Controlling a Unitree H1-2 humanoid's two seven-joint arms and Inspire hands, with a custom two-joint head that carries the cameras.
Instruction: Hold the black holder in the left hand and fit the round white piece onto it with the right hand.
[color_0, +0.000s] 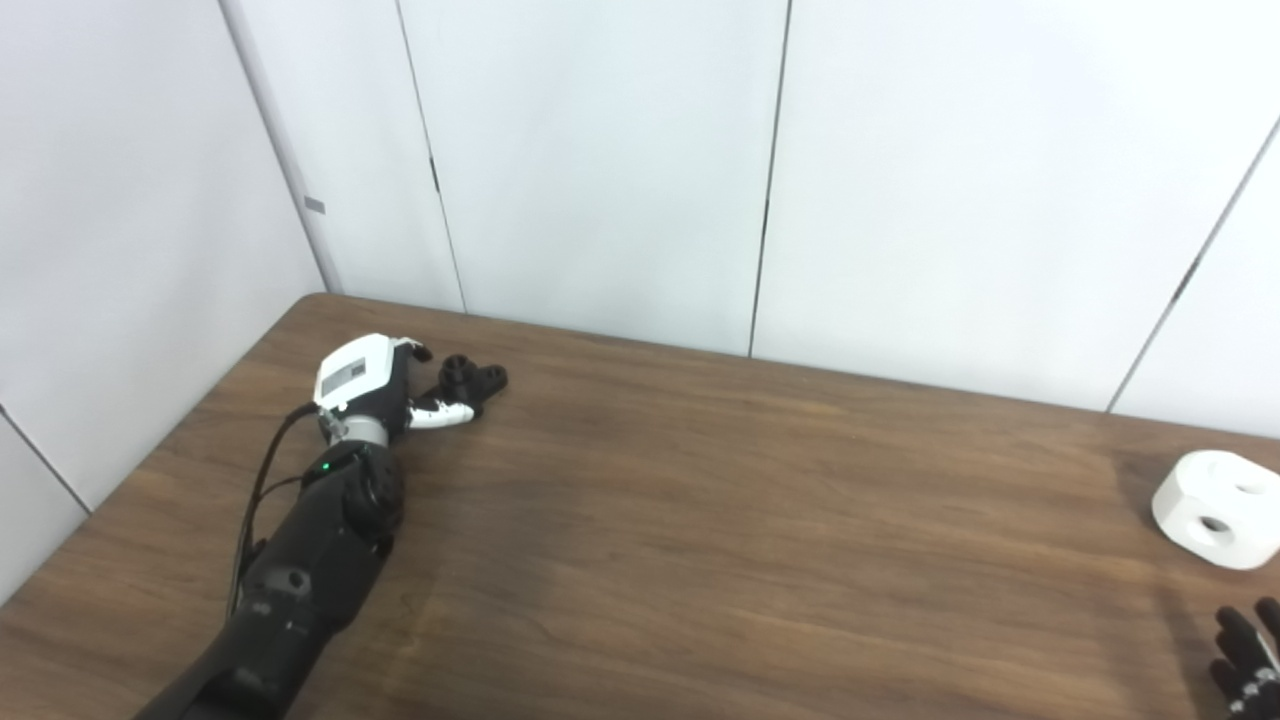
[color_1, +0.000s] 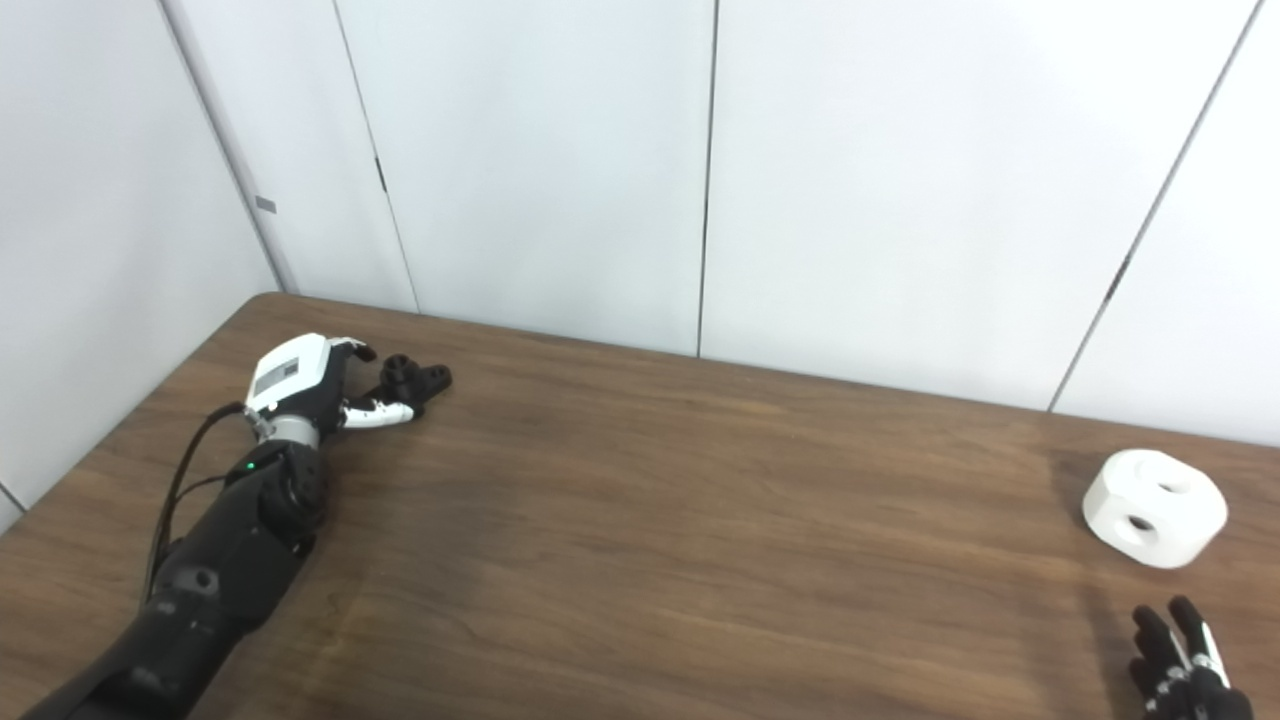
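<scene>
Left eye: my left hand is at the table's far left corner, fingers spread beside the black holder, contact unclear. Right eye: the round white piece sits near the right edge; my right hand shows fingertips apart, wide bare wood between.

A brown wooden table filled the lower view; behind it stood pale wall panels split by dark vertical seams; a small grey tag sat on the left panel.
</scene>
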